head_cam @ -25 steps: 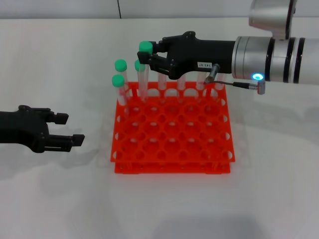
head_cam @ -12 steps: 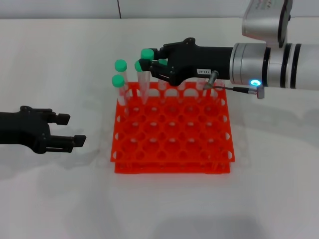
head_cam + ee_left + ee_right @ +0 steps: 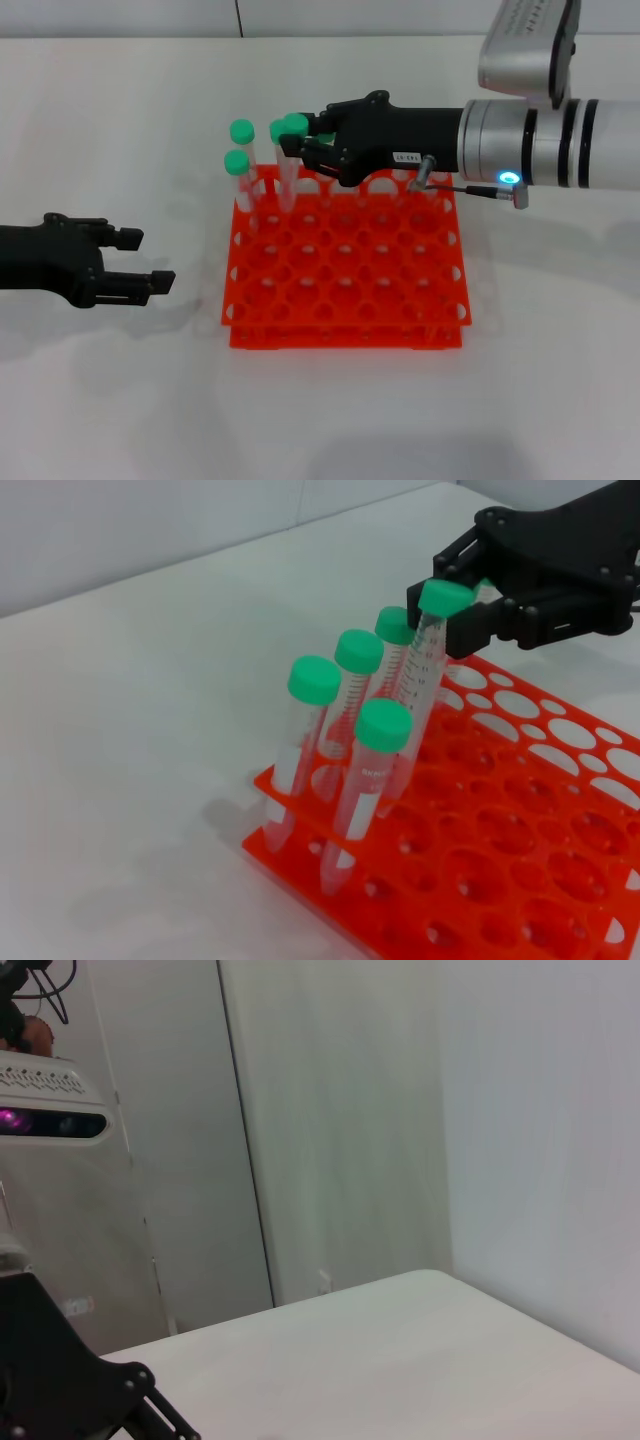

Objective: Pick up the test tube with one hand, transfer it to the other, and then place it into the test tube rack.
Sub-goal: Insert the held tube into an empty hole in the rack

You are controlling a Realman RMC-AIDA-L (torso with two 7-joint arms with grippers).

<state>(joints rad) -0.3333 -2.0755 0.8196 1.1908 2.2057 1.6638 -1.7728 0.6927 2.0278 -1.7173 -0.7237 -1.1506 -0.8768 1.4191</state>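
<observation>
The orange-red test tube rack (image 3: 345, 300) stands mid-table and also shows in the left wrist view (image 3: 520, 880). My right gripper (image 3: 301, 138), black with a white label, reaches over the rack's far left corner. It is shut on the upper part of a green-capped test tube (image 3: 294, 125), which leans slightly. The tube's lower end sits in a hole in a back row. The left wrist view shows the same grip (image 3: 450, 610) on the tube (image 3: 425, 655). My left gripper (image 3: 148, 261) is open and empty, left of the rack, above the table.
Several other green-capped tubes (image 3: 241, 132) stand in the rack's far left corner, close around the held one (image 3: 358, 652). Most rack holes are bare. A cable and a lit connector (image 3: 514, 181) hang under the right wrist. The white table (image 3: 330, 420) surrounds the rack.
My right gripper has come down and slightly forward with the tube, so its cap is lower and its tip has gone deeper into the rack. The left arm has hardly moved.
</observation>
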